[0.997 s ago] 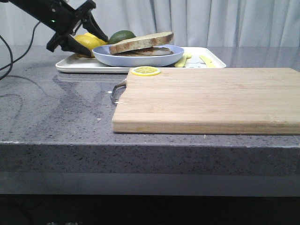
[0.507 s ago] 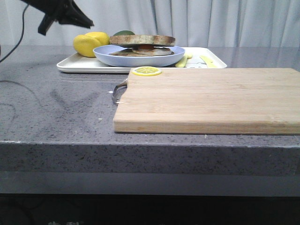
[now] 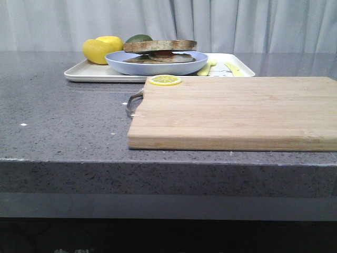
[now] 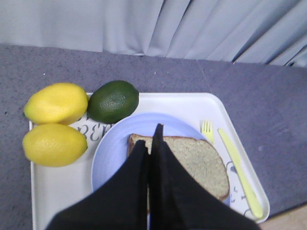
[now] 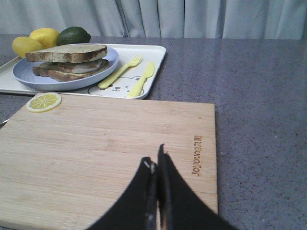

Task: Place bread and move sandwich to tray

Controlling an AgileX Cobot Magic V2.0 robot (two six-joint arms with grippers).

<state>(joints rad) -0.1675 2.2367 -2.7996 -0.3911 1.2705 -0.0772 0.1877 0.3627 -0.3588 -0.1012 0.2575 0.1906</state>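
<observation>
I see a grey speckled stone counter (image 3: 63, 121) running the full width of my front view, its thick front edge lit evenly and dropping into a dark, shadowed space below. Behind it hangs a pale grey-white curtain (image 3: 253, 23) in soft vertical folds, closing off the whole back of the room. The light is flat and diffuse, with faint reflections on the counter's far side.

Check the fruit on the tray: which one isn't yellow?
The dark green lime-like fruit, at the tray's back edge beside the blue plate. The two lemons next to it are both yellow.
</observation>
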